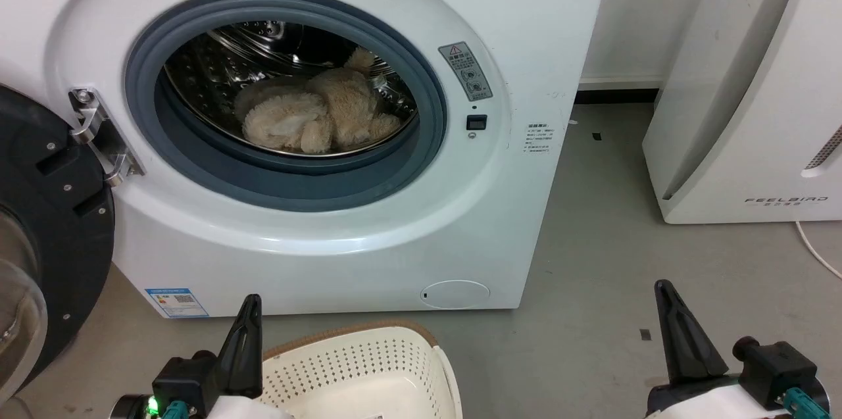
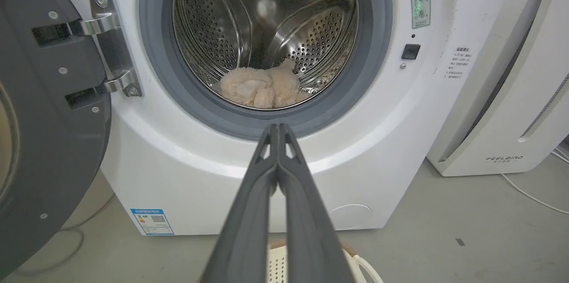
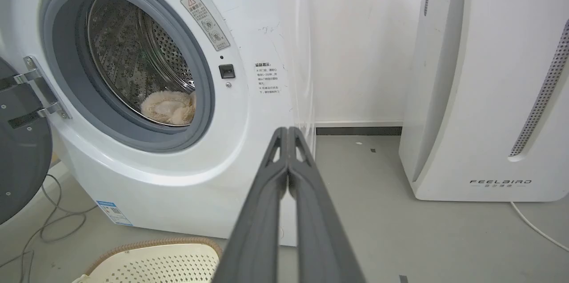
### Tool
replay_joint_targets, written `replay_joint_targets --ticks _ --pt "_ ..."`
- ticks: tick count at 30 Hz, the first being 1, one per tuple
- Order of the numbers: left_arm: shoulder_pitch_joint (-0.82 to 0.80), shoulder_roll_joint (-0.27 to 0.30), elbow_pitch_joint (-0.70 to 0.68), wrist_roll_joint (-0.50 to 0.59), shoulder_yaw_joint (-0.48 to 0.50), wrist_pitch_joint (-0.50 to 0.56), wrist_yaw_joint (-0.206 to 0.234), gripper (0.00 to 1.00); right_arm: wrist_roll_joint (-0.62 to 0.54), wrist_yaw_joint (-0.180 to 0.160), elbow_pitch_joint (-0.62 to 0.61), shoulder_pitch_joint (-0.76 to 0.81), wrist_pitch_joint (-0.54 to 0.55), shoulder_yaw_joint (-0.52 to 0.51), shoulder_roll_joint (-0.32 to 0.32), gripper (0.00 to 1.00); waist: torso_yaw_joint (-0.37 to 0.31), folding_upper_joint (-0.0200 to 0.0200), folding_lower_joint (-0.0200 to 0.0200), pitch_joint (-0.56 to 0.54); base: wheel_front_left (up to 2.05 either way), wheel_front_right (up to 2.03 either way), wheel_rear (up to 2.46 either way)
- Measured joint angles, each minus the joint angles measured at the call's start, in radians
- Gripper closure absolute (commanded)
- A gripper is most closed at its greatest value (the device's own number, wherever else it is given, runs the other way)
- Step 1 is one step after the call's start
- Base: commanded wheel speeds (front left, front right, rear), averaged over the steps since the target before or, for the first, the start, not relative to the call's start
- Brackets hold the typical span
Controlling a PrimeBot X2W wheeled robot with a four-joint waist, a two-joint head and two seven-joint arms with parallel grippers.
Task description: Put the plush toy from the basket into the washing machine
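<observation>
1. Fingers (image 2: 262, 176) of the left gripper (image 2: 278, 128) are pressed together along their length, with nothing between them. The left wrist view shows them aimed at the lower edge of the door opening, apart from it.
2. The right gripper (image 3: 288, 130) is likewise clenched on nothing. It points at the floor (image 3: 378, 212) between the washing machine (image 1: 368, 235) and the white FEELBIRD appliance (image 1: 743, 110).
3. In the head view, both grippers sit low, well apart from the machine's front; the left one is just beside the basket (image 1: 355, 366).
4. The plush toy (image 1: 316, 113) lies on the bottom of the steel drum (image 1: 217, 57), behind the grey door ring (image 1: 289, 189). No part of it drapes over the ring. The part of the basket that shows holds no toy.
5. The black door (image 1: 46, 208) stands swung open to the left on its hinge.
6. Step in hand, as judged: the transfer is complete, with the release done and both arms at rest clear of the opening.
7. Next move, as judged: the task sentence requires no further handling. A check that the toy sits fully past the ring is sufficient. The door is not part of the task as worded.
</observation>
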Motion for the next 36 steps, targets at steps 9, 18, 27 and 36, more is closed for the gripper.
replay_joint_targets --ticks 9,18,27,36 --pt "-0.001 -0.003 -0.008 0.013 0.005 0.018 0.000 1.00 -0.015 0.000 -0.006 -0.001 0.019 -0.001 0.000 1.00 0.002 0.0000 0.0000 -0.002 0.00 0.00 0.00" --pt "-0.003 -0.007 -0.014 0.028 0.008 0.037 0.000 1.00 -0.025 0.000 -0.013 -0.001 0.037 -0.002 0.000 1.00 0.004 0.0000 0.0000 -0.004 0.00 0.00 0.00" --pt "-0.006 -0.014 -0.023 0.043 0.012 0.058 -0.001 1.00 -0.034 0.000 -0.021 -0.003 0.059 -0.002 0.000 1.00 0.005 0.0000 0.0001 -0.006 0.00 0.00 0.00" --pt "-0.010 -0.020 -0.030 0.053 0.016 0.073 -0.002 1.00 -0.055 0.000 -0.027 -0.004 0.074 -0.003 0.000 1.00 0.007 0.0000 0.0001 -0.008 0.00 0.00 0.00"
